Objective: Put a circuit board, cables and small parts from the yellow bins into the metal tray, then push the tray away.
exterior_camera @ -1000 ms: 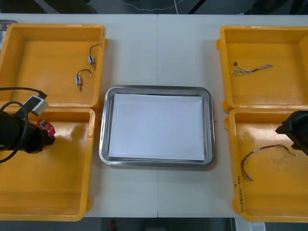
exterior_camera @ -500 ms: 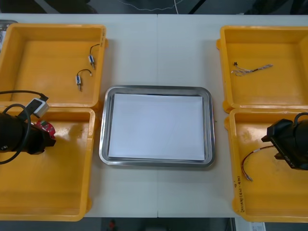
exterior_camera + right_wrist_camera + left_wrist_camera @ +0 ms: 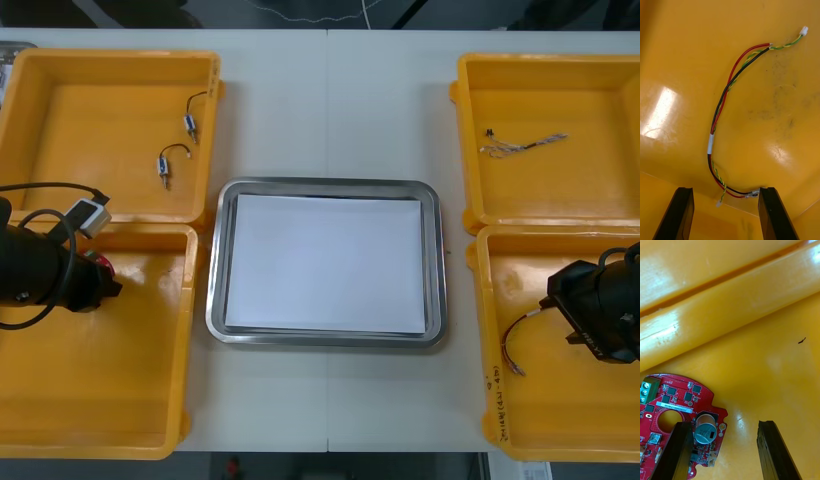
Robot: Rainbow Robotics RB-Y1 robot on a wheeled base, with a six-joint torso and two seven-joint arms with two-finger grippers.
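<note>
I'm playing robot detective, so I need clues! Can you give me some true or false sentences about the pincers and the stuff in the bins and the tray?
1. The metal tray has a circuit board in it. False: the round red circuit board lies in the near left bin.
2. The right pincer is open, close to the red and yellow cable. True.
3. The left pincer is shut on the circuit board. False: its fingers stand apart, and the board lies by one of them.
4. The far left bin holds two small metal parts. True.
</note>
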